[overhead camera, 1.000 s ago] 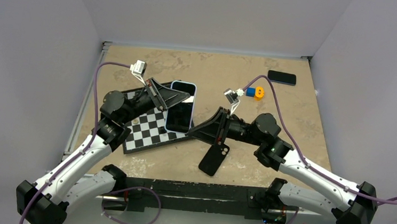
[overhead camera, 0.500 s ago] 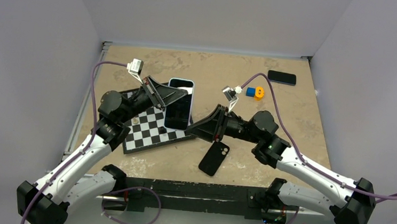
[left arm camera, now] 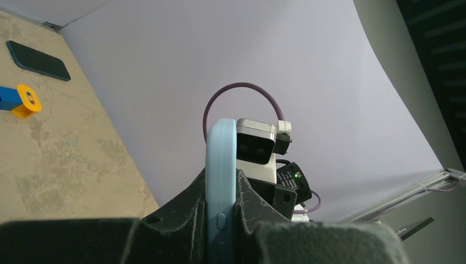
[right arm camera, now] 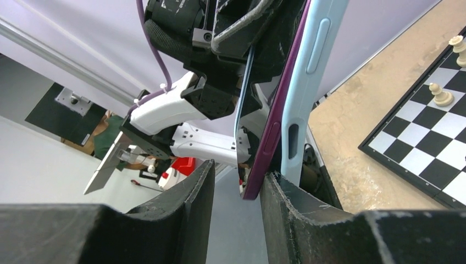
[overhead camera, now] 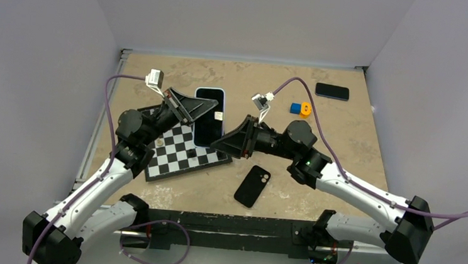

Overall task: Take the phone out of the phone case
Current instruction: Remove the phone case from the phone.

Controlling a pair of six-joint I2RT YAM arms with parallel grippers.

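In its light-blue case and black on its screen side, the phone (overhead camera: pixel 209 120) sits over the chessboard's (overhead camera: pixel 176 156) far right corner, screen up, its long axis running away from the board's near edge. The left gripper (left arm camera: pixel 221 190) reaches across the board's far side and is clamped on the case's edge; its wrist view shows the pale blue edge pinched tight between both fingers. The right gripper (right arm camera: pixel 236 176) comes in from the board's right, at the phone's near end. Its jaws stand narrowly apart around a corner of the phone: one finger lies against the blue edge and a gap shows at the other.

Another phone case (overhead camera: pixel 252 186) lies flat on the counter (overhead camera: pixel 255 77), right of the board's near right corner, apart from the phone, its two camera holes showing. Far right of the board are a blue-and-orange toy (overhead camera: pixel 301 109) and a black phone slab (overhead camera: pixel 332 91).
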